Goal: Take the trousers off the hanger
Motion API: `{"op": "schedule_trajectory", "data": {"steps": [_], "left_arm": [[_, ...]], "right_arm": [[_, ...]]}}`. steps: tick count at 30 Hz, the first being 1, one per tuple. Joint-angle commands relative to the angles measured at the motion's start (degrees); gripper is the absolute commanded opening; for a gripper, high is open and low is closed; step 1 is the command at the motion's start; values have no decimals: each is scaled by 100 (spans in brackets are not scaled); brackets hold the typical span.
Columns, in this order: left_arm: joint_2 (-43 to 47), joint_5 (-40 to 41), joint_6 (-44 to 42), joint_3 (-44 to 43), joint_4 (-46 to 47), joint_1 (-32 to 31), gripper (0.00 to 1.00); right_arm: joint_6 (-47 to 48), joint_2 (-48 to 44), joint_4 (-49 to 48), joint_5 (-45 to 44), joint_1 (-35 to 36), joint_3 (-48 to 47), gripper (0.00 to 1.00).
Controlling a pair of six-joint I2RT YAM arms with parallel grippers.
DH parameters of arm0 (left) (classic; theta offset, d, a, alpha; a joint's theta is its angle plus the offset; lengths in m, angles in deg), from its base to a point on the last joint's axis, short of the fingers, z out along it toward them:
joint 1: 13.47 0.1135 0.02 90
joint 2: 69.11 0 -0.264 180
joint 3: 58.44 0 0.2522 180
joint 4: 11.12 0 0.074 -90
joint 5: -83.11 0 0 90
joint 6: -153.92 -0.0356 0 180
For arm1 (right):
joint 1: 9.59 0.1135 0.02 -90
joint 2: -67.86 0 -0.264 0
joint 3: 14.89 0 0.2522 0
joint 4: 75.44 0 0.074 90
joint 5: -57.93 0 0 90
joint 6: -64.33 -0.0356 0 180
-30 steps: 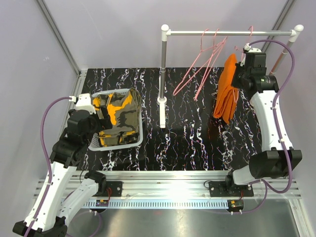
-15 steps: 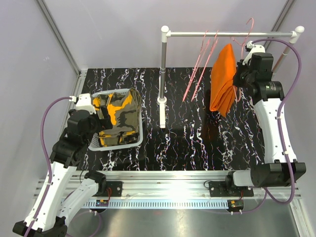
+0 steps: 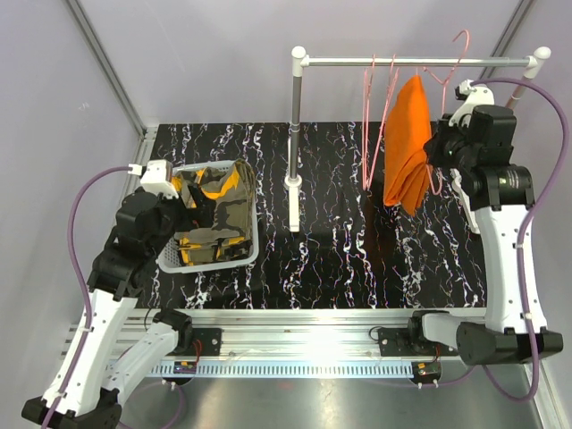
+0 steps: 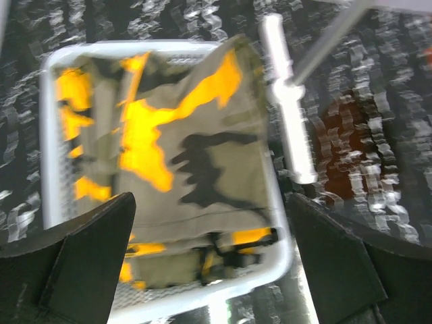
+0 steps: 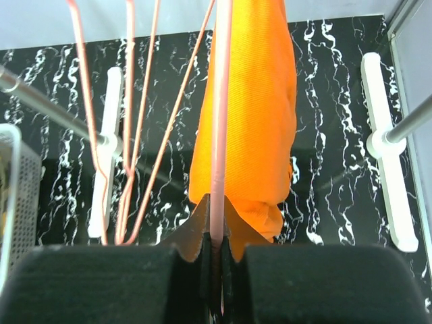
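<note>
The plain orange trousers point(image 3: 407, 152) hang folded over a pink hanger point(image 3: 451, 67), whose hook rises above the rail point(image 3: 340, 61). My right gripper point(image 3: 444, 147) is shut on the hanger's wire point(image 5: 219, 135), just right of the orange trousers point(image 5: 253, 121). The camouflage trousers point(image 3: 214, 210) with yellow patches lie in a white basket point(image 3: 253, 234). My left gripper point(image 3: 198, 207) is open and empty above them point(image 4: 196, 155). Only dark bits point(image 4: 233, 255) show under them at the basket's near rim; no blackish trousers can be made out.
Two empty pink hangers point(image 3: 371, 125) hang on the rail left of the orange trousers and show in the right wrist view point(image 5: 128, 135). The rack's left post point(image 3: 295, 134) stands on a white foot point(image 3: 295, 201). Its right post point(image 3: 514, 94) is by my right arm.
My right gripper has risen with the hanger and orange trousers, lifting the hook above the rail. The empty hangers have swung back to hang straight. My left gripper shifted slightly over the basket.
</note>
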Motion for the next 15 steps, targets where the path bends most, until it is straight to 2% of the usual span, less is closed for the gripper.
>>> {"op": "schedule_trajectory", "data": {"steps": [1,3,5,6,7,8,10,15], "left_arm": [[-178,-953,503,-347,1033,-237,99],[-406,-841,566,-453,1315,-598,99],[-635,-385,435,-734,1650,-1536,99],[-844,244,121,-830,1851,-1940,99],[-951,572,-56,-927,1975,-2745,99],[-1039,924,-232,-1050,2124,-3075,99],[-1303,945,-681,-1104,2712,-3803,99],[-1988,323,-1637,-1288,3733,-4843,99]], "right_arm": [[-51,-622,-861,234,-9,-479,0],[-104,-745,-572,286,0,-505,0],[-226,-851,-387,339,0,-488,0],[-323,-982,-168,452,0,-488,0],[-385,-1053,-35,514,-9,-488,0],[-429,-1132,96,576,-1,-505,0],[-438,-1360,492,796,0,-531,0],[-543,-1931,1160,1207,-9,-575,0]]}}
